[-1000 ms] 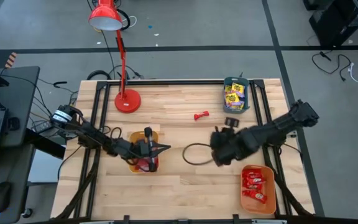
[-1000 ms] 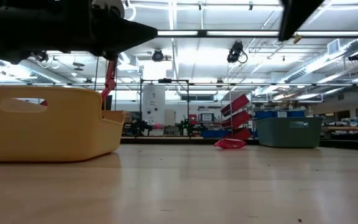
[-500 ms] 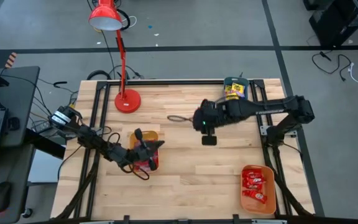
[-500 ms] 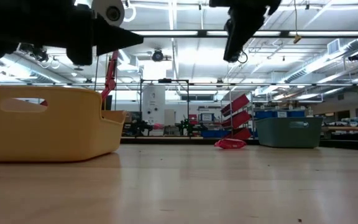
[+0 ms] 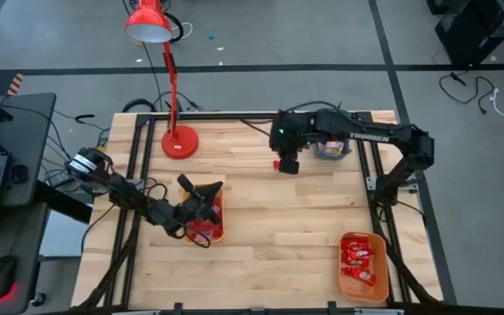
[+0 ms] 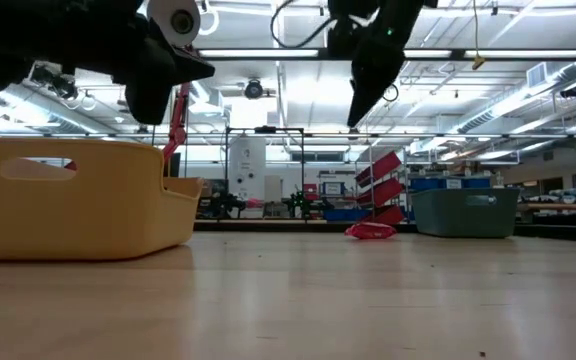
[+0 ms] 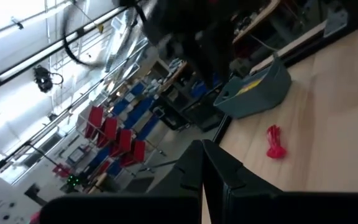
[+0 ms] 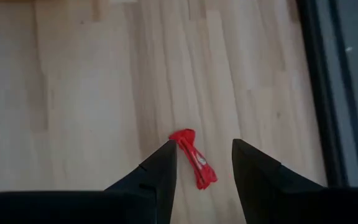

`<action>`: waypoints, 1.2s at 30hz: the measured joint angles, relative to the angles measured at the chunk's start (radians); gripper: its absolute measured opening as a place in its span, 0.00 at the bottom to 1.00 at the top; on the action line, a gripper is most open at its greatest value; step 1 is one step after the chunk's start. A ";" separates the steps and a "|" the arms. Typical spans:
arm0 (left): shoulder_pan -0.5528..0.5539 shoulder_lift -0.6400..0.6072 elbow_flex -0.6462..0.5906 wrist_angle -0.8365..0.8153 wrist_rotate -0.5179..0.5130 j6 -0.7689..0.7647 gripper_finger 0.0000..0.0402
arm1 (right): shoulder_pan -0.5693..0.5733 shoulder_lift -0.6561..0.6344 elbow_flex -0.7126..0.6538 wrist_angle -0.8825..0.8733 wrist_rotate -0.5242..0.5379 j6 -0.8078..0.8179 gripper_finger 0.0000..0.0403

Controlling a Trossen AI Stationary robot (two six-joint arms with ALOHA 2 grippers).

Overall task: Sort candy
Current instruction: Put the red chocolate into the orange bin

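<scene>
Red crinkled candy (image 8: 192, 158) lain flat on pale wood-plank table (image 5: 261, 254), far side, left of teal tray (image 6: 465, 212), right gripper (image 8: 202, 163) poised above, fingers parted, left gripper (image 5: 206, 194) closed over smooth orange bin (image 6: 73, 195).

The overhead view is evenly and brightly lit, with soft, short shadows on the pale wooden table (image 5: 261, 201). In the low view, ceiling strip lights (image 6: 408, 52) glare from behind, so both arms show as near-black silhouettes, and the near tabletop looks soft. The left wrist view is tilted, its far background blurred and its upper left washed out by skylight. The right wrist view is sharp and evenly lit, with a red candy (image 8: 193, 158) in focus.
</scene>
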 joint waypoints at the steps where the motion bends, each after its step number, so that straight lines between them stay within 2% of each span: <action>1: 0.000 -0.011 -0.002 -0.002 0.001 0.000 0.01 | -0.016 0.014 0.000 0.001 -0.015 -0.012 0.35; 7: -0.012 -0.061 -0.032 -0.009 0.007 -0.009 0.01 | -0.089 0.097 0.000 -0.009 -0.089 -0.068 0.36; 13: -0.029 -0.095 -0.045 -0.007 0.007 -0.012 0.01 | -0.121 0.196 0.000 -0.009 -0.091 -0.140 0.38; 25: -0.036 -0.097 -0.045 -0.009 -0.051 -0.011 0.01 | -0.121 0.371 0.000 -0.048 -0.085 -0.149 0.47; 36: -0.036 -0.096 -0.045 -0.014 -0.051 -0.013 0.01 | -0.121 0.428 0.000 -0.009 -0.073 -0.140 0.54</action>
